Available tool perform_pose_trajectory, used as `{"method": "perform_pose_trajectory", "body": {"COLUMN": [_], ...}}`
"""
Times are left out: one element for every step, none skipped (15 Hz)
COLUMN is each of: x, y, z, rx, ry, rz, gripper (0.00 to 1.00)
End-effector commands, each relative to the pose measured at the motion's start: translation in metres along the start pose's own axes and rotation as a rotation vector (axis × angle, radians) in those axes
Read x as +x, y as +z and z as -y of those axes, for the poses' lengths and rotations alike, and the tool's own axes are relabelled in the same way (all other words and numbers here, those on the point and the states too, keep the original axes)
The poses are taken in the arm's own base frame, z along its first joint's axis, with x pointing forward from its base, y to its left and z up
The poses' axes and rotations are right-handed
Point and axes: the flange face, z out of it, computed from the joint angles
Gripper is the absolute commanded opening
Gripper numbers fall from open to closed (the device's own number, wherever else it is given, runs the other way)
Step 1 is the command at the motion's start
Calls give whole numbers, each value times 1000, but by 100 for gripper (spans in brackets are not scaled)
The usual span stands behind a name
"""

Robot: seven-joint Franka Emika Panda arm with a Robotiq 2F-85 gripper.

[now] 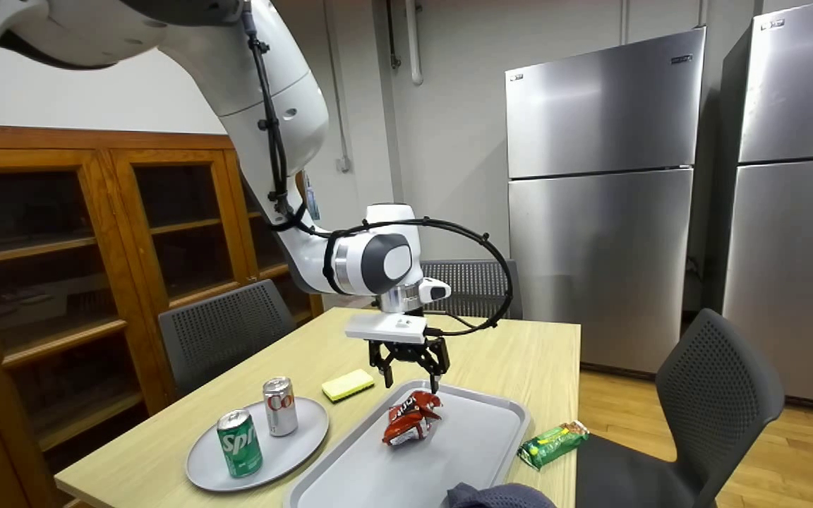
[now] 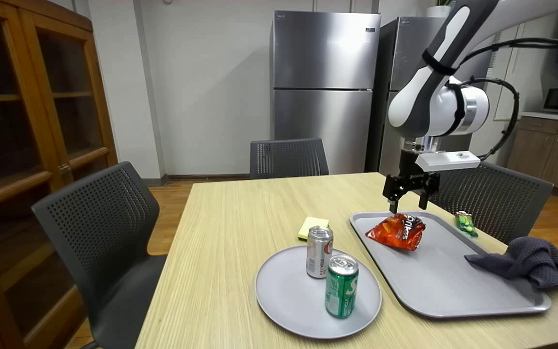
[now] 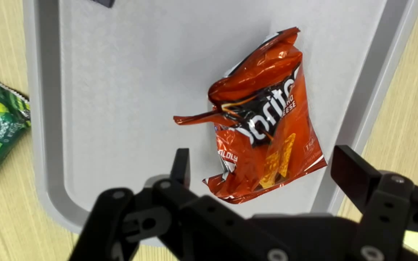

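While nothing is gripped between its widely parted fingers, the end effector (image 1: 411, 384) is held just above the red chip bag (image 3: 267, 152), pointed downward as seems to suit a thing laid flat. In the wrist view the bag's lower end is framed by the fingertips, a spread apparently wide enough to clear its sides; contact cannot be confirmed. The bag is supported by the grey tray (image 2: 453, 276), near one end, where it is probably kept from sliding off by the raised rim. Over that rim a dark cloth (image 2: 533, 261) is draped, its limp folds being carried partly by the worktop (image 2: 221, 242). A green packet (image 1: 553, 444) is laid just outside the tray. On the round plate (image 2: 288, 300) a green can (image 2: 342, 288) and a silver can (image 2: 318, 253) are stood upright, presumably steadied by their flat bases, while a yellow sponge (image 1: 348, 385) is placed flat near both plate and tray.
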Motion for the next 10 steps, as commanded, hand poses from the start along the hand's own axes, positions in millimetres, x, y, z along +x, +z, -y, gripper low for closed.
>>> {"method": "perform_pose_trajectory", "body": {"x": [0, 0, 0, 0, 0, -1, -1, -1, -1, -1], "y": [0, 0, 0, 1, 2, 4, 6, 8, 11, 14], "z": [0, 0, 0, 0, 1, 1, 2, 2, 1, 1], "rx": [0, 0, 0, -3, -2, -2, -3, -4, -4, -6], "ry": [0, 0, 0, -6, -8, -15, -21, -21, -22, -19], "rz": [1, 1, 1, -2, -1, -3, -3, -1, 0, 4], "gripper": [100, 100, 100, 100, 100, 100, 100, 100, 100, 100]}}
